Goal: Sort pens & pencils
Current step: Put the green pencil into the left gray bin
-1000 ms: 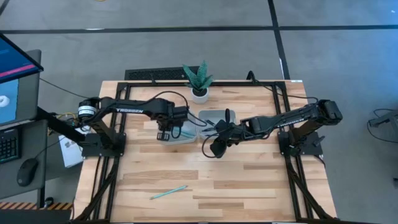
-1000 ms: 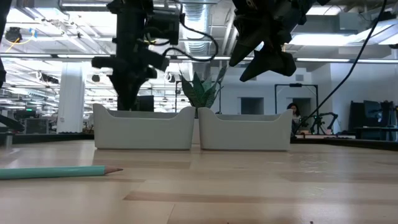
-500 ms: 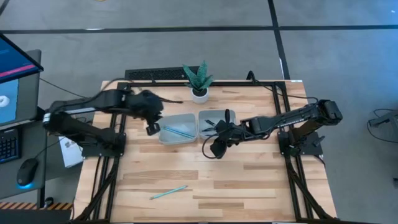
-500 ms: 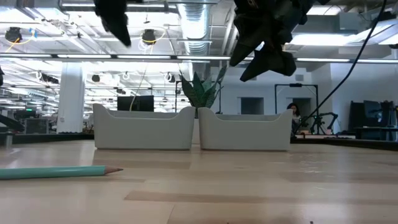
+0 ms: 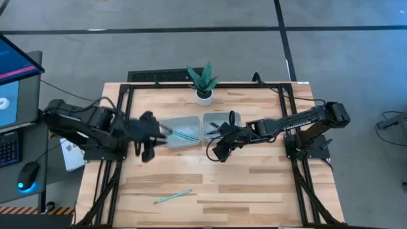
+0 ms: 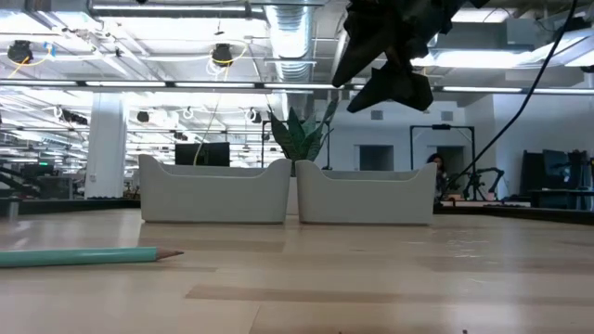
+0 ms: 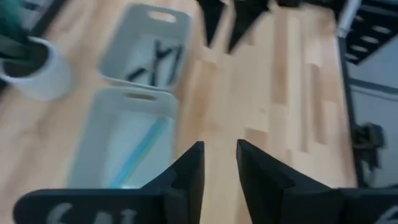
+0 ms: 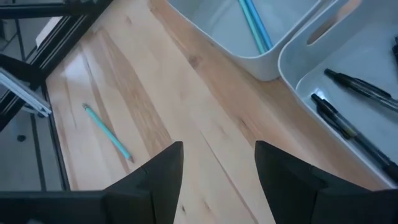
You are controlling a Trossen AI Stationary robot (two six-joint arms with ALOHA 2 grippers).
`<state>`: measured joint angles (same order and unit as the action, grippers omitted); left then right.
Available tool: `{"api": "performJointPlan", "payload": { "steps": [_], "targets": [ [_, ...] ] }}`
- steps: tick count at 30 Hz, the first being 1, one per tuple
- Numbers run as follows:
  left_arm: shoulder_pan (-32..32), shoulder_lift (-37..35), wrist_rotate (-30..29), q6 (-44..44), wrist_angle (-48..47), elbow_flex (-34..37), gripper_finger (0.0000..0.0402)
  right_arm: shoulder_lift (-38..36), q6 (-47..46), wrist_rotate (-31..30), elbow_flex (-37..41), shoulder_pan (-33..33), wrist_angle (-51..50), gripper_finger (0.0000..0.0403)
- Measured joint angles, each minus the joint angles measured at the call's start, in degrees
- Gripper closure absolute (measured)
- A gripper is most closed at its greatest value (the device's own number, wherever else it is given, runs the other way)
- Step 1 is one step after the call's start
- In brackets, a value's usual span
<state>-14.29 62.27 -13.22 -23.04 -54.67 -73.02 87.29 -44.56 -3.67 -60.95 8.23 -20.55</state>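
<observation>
Sorting pens (image 8: pixel 348 109) and pencils (image 8: pixel 254 25) into twin trays (image 5: pixel 179 141).
Left pincer (image 7: pixel 219 163) and right pincer (image 8: pixel 217 163) both spread, empty; one pencil (image 5: pixel 172 197) lying loose on worktop (image 5: pixel 254 184).

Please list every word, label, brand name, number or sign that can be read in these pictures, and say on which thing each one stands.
No text can be read in any view.
White letters on the left gripper body, at the bottom edge of its wrist view: blurred and cut off, not readable.
The screen beside the table: no readable characters.
Trays, pens and pencils: no visible labels.
</observation>
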Motion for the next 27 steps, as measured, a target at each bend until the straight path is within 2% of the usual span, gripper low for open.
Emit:
{"api": "performJointPlan", "payload": {
  "steps": [9,13,20,27],
  "targets": [
    [-14.87,6.92,-0.78,-14.40,-0.38,0.01,0.0213,0.00,1.66,0.86,0.00,0.04,-0.81,0.0182],
    [-20.34,11.57,-0.64,-23.82,-0.26,0.01,0.0180,0.00,1.64,0.84,0.00,0.53,-2.59,0.0182],
    [-28.53,20.06,-0.29,-38.40,-0.62,0.01,0.0166,0.00,3.02,0.86,0.00,2.33,-3.46,0.0182],
    [-31.71,28.45,4.27,-47.10,-1.34,0.01,0.0165,0.00,3.02,0.86,0.00,2.64,-3.44,0.0182]
  ]
}}
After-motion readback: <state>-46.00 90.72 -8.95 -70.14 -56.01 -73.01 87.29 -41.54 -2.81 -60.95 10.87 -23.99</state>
